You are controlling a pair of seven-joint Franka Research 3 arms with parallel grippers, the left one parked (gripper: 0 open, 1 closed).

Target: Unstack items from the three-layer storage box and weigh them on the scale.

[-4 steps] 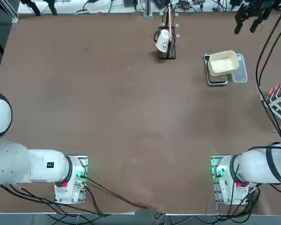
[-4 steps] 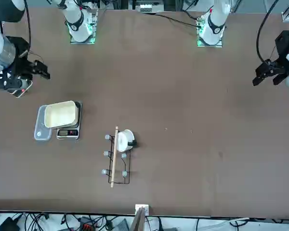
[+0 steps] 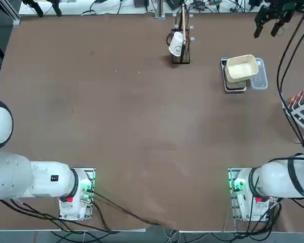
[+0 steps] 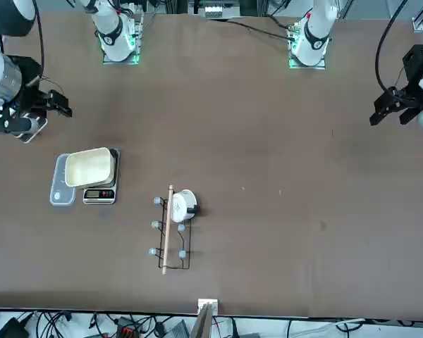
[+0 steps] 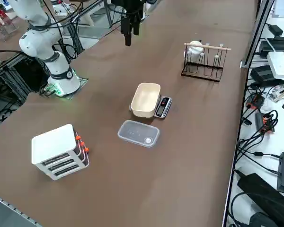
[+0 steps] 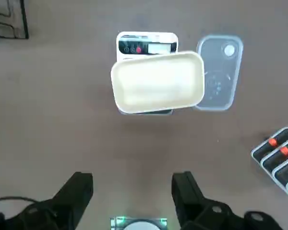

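Claw hovering high, fingers apart, with the scale out in front!

And here we are, live over the worktop (image 4: 233,141): the right claw (image 6: 132,179) hangs well above it, fingers spread wide, nothing between them. Straight ahead, on the side away from the arm's base (image 5: 64,82), sits the scale (image 6: 146,44), its display strip turned to the far side. The cream tray (image 6: 158,82) rides on top, covering much of it, with its hollow side up.

Just to the right of the scale, ahead and slightly right of the claw, lies the clear container (image 6: 220,72), flat on the worktop. Out to the claw's right, there's the storage box (image 5: 59,151)! White frame, stacked layers, red-orange marks along one side; what its layers hold is too hidden to tell. And ahead to the left, well apart from the scale, stands the wire rack (image 5: 206,64), carrying a white mug (image 4: 184,205).
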